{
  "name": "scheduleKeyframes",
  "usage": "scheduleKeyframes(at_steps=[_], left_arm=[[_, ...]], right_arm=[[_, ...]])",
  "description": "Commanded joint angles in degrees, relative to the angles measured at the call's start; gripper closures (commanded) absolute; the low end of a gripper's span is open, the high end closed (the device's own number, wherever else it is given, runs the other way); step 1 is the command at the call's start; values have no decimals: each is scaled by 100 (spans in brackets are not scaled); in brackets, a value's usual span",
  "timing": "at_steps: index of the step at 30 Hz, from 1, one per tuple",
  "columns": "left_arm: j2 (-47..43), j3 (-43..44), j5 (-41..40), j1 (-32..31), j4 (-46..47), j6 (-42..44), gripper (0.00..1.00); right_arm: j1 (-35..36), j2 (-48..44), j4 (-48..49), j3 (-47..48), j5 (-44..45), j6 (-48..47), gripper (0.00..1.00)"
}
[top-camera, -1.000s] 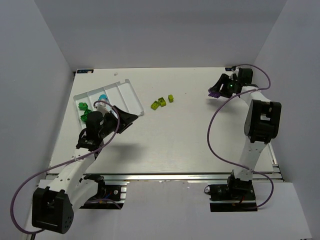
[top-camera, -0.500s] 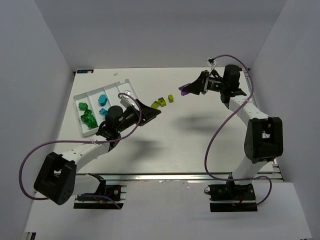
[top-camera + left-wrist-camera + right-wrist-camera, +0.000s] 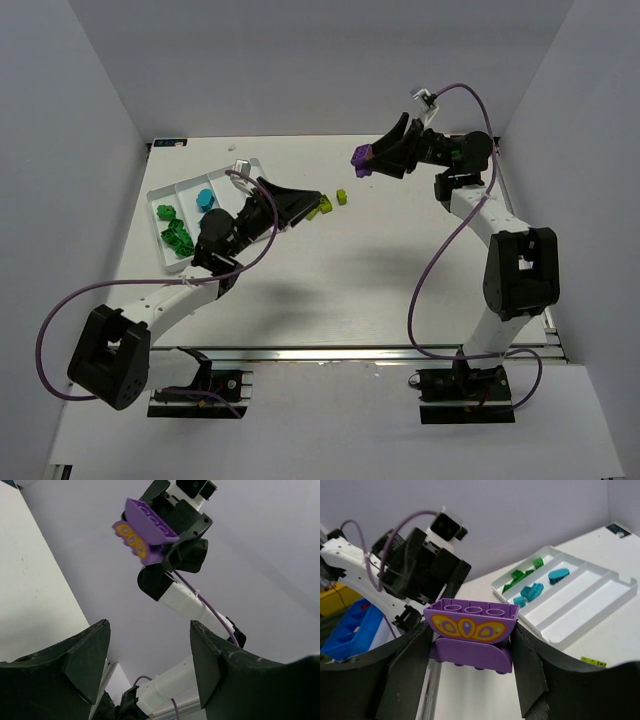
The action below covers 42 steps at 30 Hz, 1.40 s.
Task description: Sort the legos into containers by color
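Observation:
My right gripper hangs above the far middle of the table, shut on a purple brick with a yellow-orange pattern, also seen as the purple brick in the left wrist view. My left gripper is open and empty, lifted beside the white tray and pointing right; its fingertips partly cover the yellow-green legos on the table. In the tray, dark green legos lie in the left compartment and cyan legos in the one beside it. The right wrist view shows the same tray and cyan legos.
The two grippers face each other a short way apart over the far half of the table. White walls close in the table at the back and both sides. Purple cables loop from both arms.
My left gripper swung right from over the tray and lifted toward the yellow-green legos. My right arm swung left from the far right corner, carrying the purple brick.

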Motion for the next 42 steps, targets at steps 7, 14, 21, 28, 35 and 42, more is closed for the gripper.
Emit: scheduleKeyframes(at_steps=[7, 14, 21, 28, 35, 42], left_arm=[[-218, 605, -98, -29, -886, 609, 25], [-95, 1580, -108, -29, -3065, 1883, 25], [308, 2099, 60, -47, -3963, 2525, 25], [721, 2556, -72, -231, -4964, 3271, 27], [854, 2495, 209, -416, -4614, 3343, 28], [863, 2390, 420, -495, -4500, 3325, 29]], right_arm=[[351, -982, -3645, 23, 144, -4543, 100], [589, -1404, -6870, 137, 750, -7915, 100], [879, -1676, -8368, 103, 1190, -10079, 100], [1256, -1747, -9071, 286, 1454, -11029, 100], [1512, -1686, -9353, 340, 1533, -11328, 100], [1617, -1633, -9345, 383, 1568, -11328, 100]])
